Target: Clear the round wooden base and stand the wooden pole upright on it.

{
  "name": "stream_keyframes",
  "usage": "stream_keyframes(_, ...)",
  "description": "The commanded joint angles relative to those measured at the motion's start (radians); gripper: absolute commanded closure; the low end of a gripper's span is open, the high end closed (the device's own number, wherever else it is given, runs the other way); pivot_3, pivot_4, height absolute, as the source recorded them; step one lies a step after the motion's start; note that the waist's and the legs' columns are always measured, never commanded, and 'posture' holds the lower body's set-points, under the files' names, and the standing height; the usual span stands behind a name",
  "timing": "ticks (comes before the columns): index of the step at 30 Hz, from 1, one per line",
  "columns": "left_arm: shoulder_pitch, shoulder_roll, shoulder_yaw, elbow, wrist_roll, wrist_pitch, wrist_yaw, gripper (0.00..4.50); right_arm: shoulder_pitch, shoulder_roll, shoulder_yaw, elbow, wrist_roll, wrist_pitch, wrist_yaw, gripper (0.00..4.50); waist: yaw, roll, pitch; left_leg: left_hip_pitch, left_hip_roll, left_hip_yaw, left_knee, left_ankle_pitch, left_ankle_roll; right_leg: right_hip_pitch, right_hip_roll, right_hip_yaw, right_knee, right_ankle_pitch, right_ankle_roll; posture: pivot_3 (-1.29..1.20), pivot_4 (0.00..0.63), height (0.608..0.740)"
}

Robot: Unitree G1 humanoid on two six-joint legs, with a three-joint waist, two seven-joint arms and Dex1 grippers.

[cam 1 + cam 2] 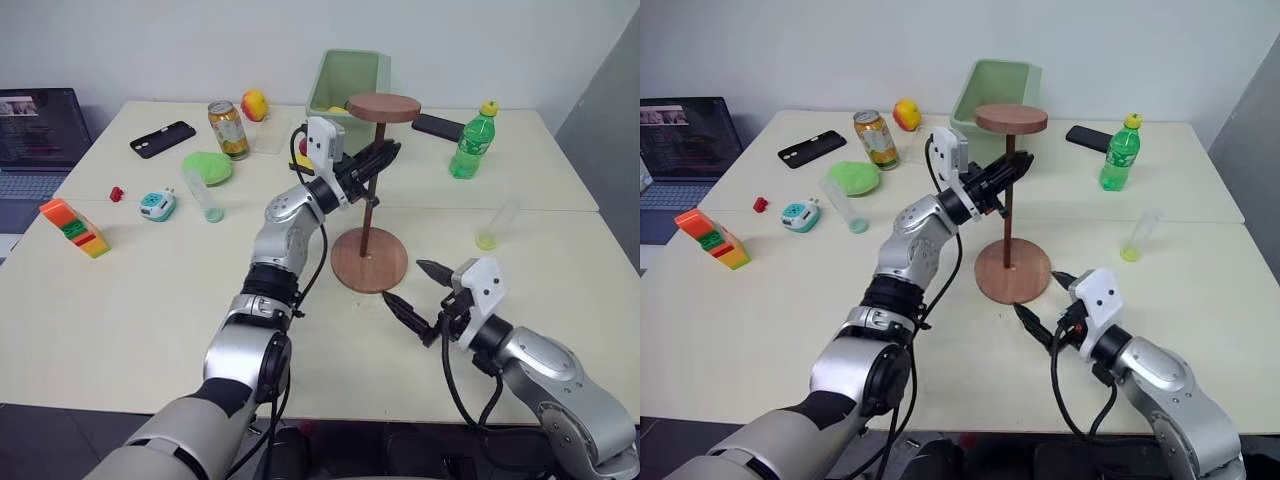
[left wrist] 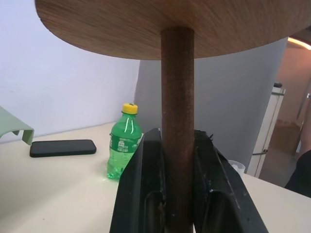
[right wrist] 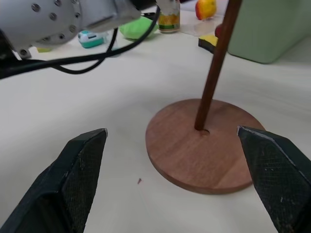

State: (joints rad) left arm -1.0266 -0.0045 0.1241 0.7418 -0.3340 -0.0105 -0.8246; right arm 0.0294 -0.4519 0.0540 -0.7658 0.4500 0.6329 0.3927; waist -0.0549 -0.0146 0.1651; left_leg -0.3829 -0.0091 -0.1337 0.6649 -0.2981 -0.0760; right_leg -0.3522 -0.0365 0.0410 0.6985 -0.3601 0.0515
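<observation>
Left eye view: wooden pole (image 1: 368, 195) standing beside the hole of the round wooden base (image 1: 369, 259), near the middle of the table (image 1: 150, 300), dark disc on top. Left hand (image 1: 378, 158) squeezed tight around the pole, up high. Right hand (image 1: 416, 290) wide open, holding nothing, just beside the base, toward the table's near edge.

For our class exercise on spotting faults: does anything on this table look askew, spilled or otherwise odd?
The long dark reddish-brown wooden pole leans slightly rather than standing plumb in the centre hole of the round light-brown wooden base, while the left pincer is shut on it. Two clear plastic tubes stand upright. Nothing is spilled.
</observation>
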Motion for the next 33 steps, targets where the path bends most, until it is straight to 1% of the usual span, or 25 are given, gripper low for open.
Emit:
stream_keyframes(1,-0.029,-0.015,0.009,0.013,-0.015,-0.028,0.01,4.22,-0.002,-0.004,0.009,-0.044,-0.006,-0.004,-0.005,0.0,0.0,0.0,0.0,0.0,0.0,0.0,0.0,0.0,0.0,0.0,0.0,0.0,0.0,0.0,0.0,0.0,0.15,0.74)
stream_keyframes(9,-0.018,-0.042,-0.021,0.069,0.013,-0.044,-0.007,4.22,-0.003,-0.005,-0.013,-0.033,-0.009,0.008,-0.024,0.0,0.001,0.0,0.0,0.0,0.0,0.0,0.0,0.0,0.0,0.0,0.0,0.0,0.0,0.0,0.0,0.0,0.15,0.74)
stream_keyframes(16,0.011,-0.007,-0.065,0.093,0.064,-0.105,-0.058,4.22,0.014,-0.009,-0.02,-0.016,-0.026,-0.006,-0.031,0.0,0.001,-0.001,-0.002,0.002,0.0,0.0,0.0,0.0,0.0,0.002,0.0,0.0,0.0,0.0,0.0,0.0,0.15,0.74)
stream_keyframes(26,-0.02,0.029,-0.051,0.184,0.066,-0.17,-0.041,4.22,0.008,-0.006,-0.019,-0.021,-0.044,0.009,-0.042,0.0,-0.002,-0.001,-0.004,0.005,0.0,0.0,0.0,0.0,0.0,0.005,0.0,0.0,0.0,0.0,0.0,0.0,0.15,0.74)
stream_keyframes(29,-0.005,0.028,-0.054,0.182,0.061,-0.162,-0.052,4.22,0.002,-0.007,-0.022,-0.015,-0.045,0.009,-0.042,0.0,-0.002,-0.001,-0.005,0.005,0.0,-0.001,0.0,0.0,0.0,0.005,0.0,0.0,0.0,0.0,0.0,0.0,0.15,0.74)
stream_keyframes(33,0.036,0.006,-0.054,0.125,0.033,-0.113,-0.066,4.22,-0.008,-0.002,-0.03,-0.011,-0.039,0.016,-0.049,0.0,-0.002,-0.001,-0.007,0.006,0.0,0.0,0.0,0.0,0.0,0.005,0.0,0.0,0.0,0.0,0.0,0.0,0.15,0.74)
